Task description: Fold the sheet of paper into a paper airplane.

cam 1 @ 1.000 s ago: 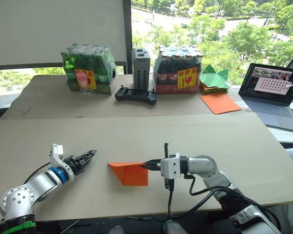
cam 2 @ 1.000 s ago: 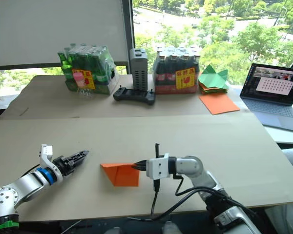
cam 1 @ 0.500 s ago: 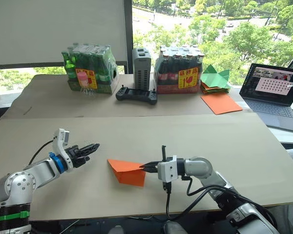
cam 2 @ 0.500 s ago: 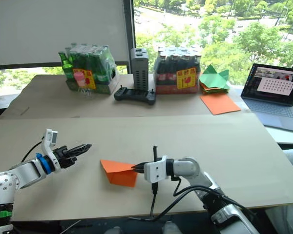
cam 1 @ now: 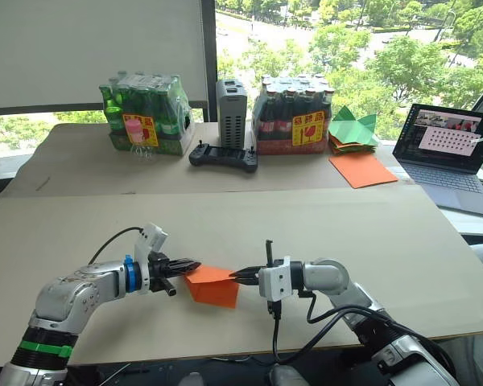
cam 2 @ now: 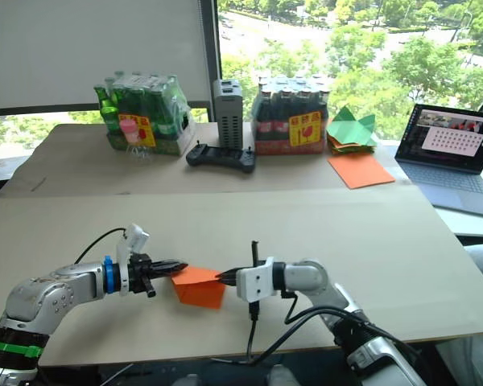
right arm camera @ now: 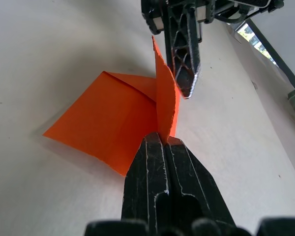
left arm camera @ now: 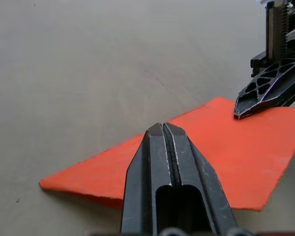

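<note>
Your broad tan cardboard-covered counter fills the middle of the head view, and along its far edge at the top stand two shrink-wrapped packs of bottles, with an open grey laptop at the right. The partly folded, creased bright orange sheet of paper lies low in the frame, just left of centre, between your two arms. Your right claw is clamped on the sheet's right-hand edge, lifting a flap upright in its wrist view. Your left claw, fingers together, has just closed on the sheet's left edge, likely to take it over from the right claw.
</note>
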